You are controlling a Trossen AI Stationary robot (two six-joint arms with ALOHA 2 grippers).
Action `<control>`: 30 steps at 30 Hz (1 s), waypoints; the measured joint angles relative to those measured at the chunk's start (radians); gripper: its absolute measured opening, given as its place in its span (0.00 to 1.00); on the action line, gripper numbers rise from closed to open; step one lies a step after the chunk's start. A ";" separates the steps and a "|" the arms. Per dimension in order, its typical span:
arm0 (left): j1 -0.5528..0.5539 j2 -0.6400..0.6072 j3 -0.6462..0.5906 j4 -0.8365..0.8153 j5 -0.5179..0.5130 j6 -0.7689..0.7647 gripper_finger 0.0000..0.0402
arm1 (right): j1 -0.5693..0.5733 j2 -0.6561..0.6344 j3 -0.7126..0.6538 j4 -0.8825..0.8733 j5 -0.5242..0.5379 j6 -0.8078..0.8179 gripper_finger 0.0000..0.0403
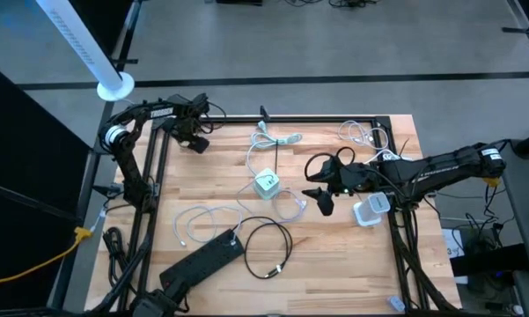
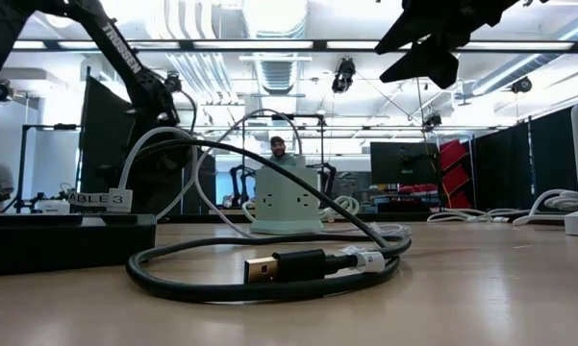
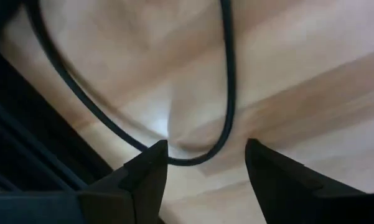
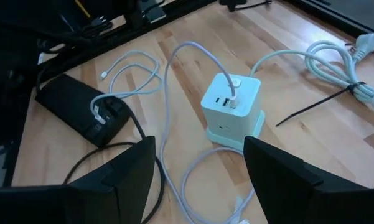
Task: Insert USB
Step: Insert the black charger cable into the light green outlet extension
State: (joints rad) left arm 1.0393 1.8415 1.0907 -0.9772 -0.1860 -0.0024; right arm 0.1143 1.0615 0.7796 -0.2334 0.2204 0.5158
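A pale cube charger [image 1: 266,183] [image 4: 231,106] stands on the wooden table with a white cable [image 4: 193,56] plugged into its top. A black USB cable [image 2: 269,274] lies coiled near the front, its gold plug [image 2: 261,270] resting on the wood. My right gripper [image 1: 321,195] [image 4: 202,168] hovers open, above the table and right of the charger, pointing toward it. My left gripper [image 1: 194,138] [image 3: 205,158] is open at the far left corner, pointing down. A thin black cord [image 3: 227,93] loops on the wood between its fingertips, and I see no touch.
A black power strip [image 1: 202,260] [image 4: 81,112] lies at the near left. A second white cube [image 1: 370,210] sits under my right arm. Loose white cables [image 1: 277,139] lie at the far middle and far right [image 1: 365,134]. A black frame rail [image 3: 31,155] runs beside my left gripper.
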 joint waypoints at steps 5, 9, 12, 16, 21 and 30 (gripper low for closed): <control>-0.011 -0.001 -0.006 0.001 0.011 0.085 0.40 | 0.001 0.000 0.001 0.006 -0.002 0.046 0.54; -0.005 0.000 -0.033 0.003 0.104 0.048 0.22 | 0.001 0.000 0.001 0.008 -0.011 0.071 0.51; -0.009 -0.003 -0.070 0.005 0.149 0.019 0.04 | 0.001 0.000 0.001 0.015 -0.011 0.072 0.49; -0.039 -0.028 -0.090 -0.020 0.165 0.019 0.01 | 0.005 -0.001 0.012 0.041 -0.012 0.068 0.46; -0.092 -0.180 -0.103 0.038 0.456 -0.028 0.00 | 0.005 0.000 0.061 0.039 -0.011 -0.008 0.43; -0.154 -0.543 -0.199 0.511 0.877 -0.379 0.00 | -0.010 0.027 0.121 0.044 0.113 -0.169 0.43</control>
State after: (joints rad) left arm 0.8858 1.2981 0.8914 -0.4662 0.6908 -0.3819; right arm 0.1041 1.0886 0.9010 -0.1899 0.3330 0.3472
